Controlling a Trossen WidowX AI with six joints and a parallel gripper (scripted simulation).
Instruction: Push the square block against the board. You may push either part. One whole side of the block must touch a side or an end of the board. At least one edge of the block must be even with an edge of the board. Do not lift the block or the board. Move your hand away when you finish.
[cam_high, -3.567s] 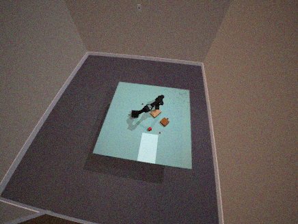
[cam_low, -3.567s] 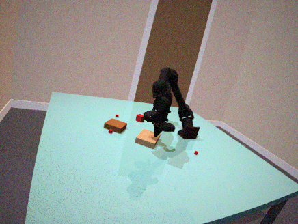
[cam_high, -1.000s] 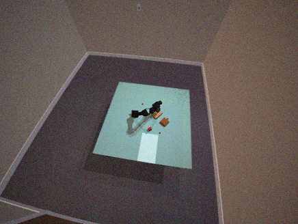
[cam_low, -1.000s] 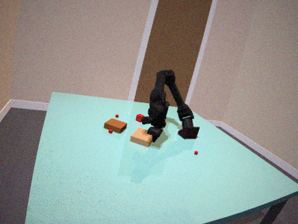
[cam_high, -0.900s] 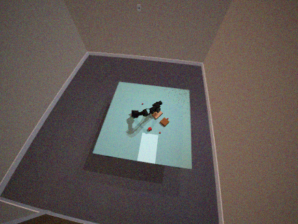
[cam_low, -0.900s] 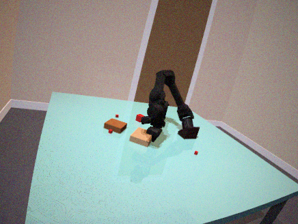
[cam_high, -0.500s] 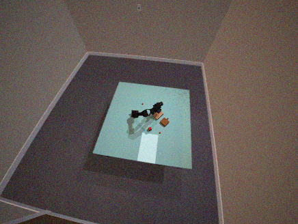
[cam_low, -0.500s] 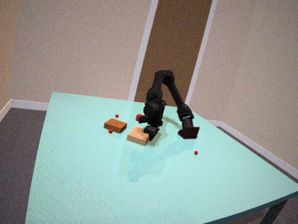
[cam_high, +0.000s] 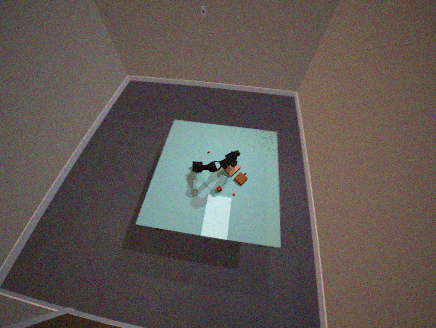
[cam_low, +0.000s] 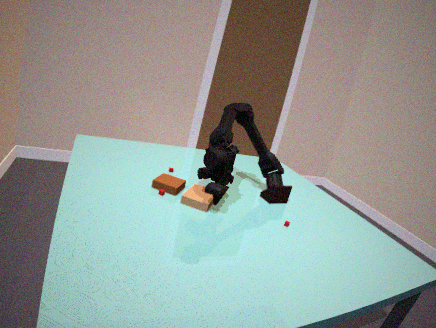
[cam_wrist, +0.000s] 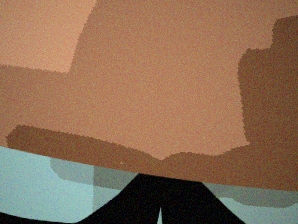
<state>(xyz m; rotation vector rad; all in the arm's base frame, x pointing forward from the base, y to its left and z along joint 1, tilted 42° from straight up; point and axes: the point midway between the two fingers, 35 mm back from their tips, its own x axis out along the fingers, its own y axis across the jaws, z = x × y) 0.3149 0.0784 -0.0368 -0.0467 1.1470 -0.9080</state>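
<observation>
The light tan part (cam_high: 232, 171) (cam_low: 196, 196) (cam_wrist: 150, 90) lies flat on the table. The darker brown part (cam_high: 241, 179) (cam_low: 168, 183) lies flat close beside it, with a narrow gap between them, and their sides look offset. From their shapes I cannot tell surely which is the square block and which the board. My gripper (cam_low: 216, 200) (cam_wrist: 164, 164) is shut and empty. It is low at the side of the tan part facing away from the brown part; its tips look to be against that side. The arm shadows part of the tan top.
A red cube (cam_high: 219, 189) lies near the two parts, hidden behind the arm in the exterior view. Small red cubes (cam_high: 208, 152) (cam_low: 171, 170) lie around, one of them (cam_low: 161, 192) close to the brown part. The arm's base (cam_high: 197, 166) (cam_low: 276, 194) stands to the right of the gripper in the exterior view.
</observation>
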